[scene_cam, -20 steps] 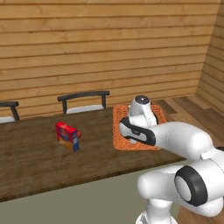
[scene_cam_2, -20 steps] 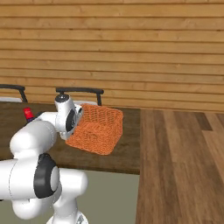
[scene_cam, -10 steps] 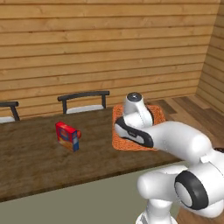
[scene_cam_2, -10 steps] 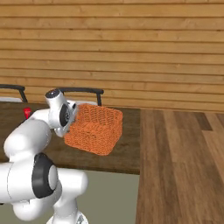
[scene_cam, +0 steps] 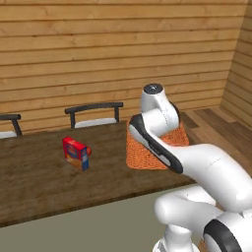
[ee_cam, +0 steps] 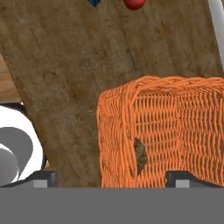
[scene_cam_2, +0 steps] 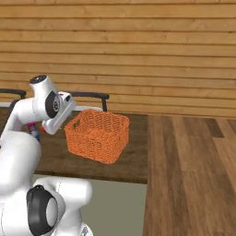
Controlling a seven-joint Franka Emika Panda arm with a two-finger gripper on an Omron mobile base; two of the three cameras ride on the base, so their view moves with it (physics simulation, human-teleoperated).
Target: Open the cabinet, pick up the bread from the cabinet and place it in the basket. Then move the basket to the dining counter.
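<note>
Basket: We see the orange woven basket [scene_cam: 156, 147] [scene_cam_2: 97, 134] [ee_cam: 168, 131] standing on the dining counter [scene_cam: 34, 182] [scene_cam_2: 117, 166] [ee_cam: 70, 78], near the counter's end that borders the plank floor [scene_cam_2: 193, 175]. Its straight sides are upright, and one end wall has a handle slot.

Bread: Through the weave in the hand view we make out a small dark brown lump, the bread [ee_cam: 140, 154], inside the basket against its near wall.

Gripper: The gripper [ee_cam: 111, 177] shows its two dark fingertips [ee_cam: 43, 178] far apart at the bottom of the hand view, one at each side of the basket's near corner. We read the jaws as spread wide, with the basket's near corner between them. Whether a fingertip touches the wicker we cannot tell.

Arm: In the left base view the white arm [scene_cam: 197, 167] crosses in front of the basket and hides its middle. In the right base view the hand sits just beside the basket's left end.

Box: We note a red and blue box [scene_cam: 76, 153] on the counter, well apart from the basket, on the side away from the floor.

Chairs: Two dark chair backs [scene_cam: 93, 112] [scene_cam_2: 90, 97] rise behind the counter's far edge.

Wall: Horizontal wooden planks [scene_cam: 98, 54] [scene_cam_2: 138, 50] form the backdrop.
</note>
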